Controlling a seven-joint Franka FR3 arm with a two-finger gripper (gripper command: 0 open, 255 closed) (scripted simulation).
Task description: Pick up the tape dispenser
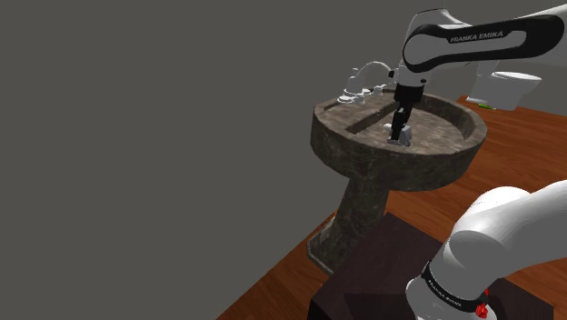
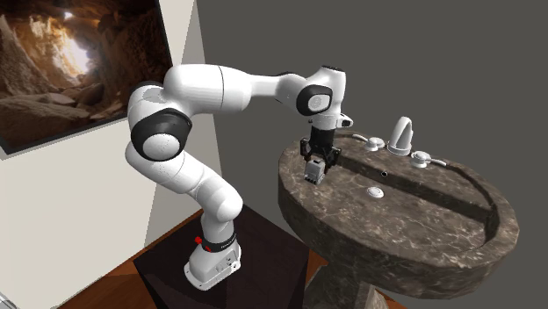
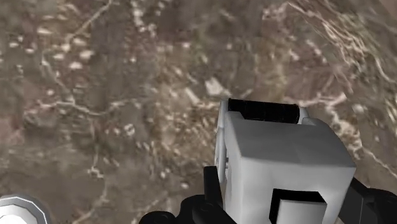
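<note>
The tape dispenser is a pale grey-white block with a black bar across its far end and a black notch on its near face. My black gripper is shut on it, one finger pressing each side. In the shoulder view the gripper points down into the dark marbled sink, with the dispenser at its tips low over the basin floor. In the second exterior view the gripper holds the dispenser near the basin's edge closest to the arm. I cannot tell whether the dispenser touches the stone.
A chrome faucet with two handles stands on the sink's back ledge, and the drain lies mid-basin. The sink's raised rim rings the gripper. A white fixture stands behind, and the dark stand sits on a wood floor.
</note>
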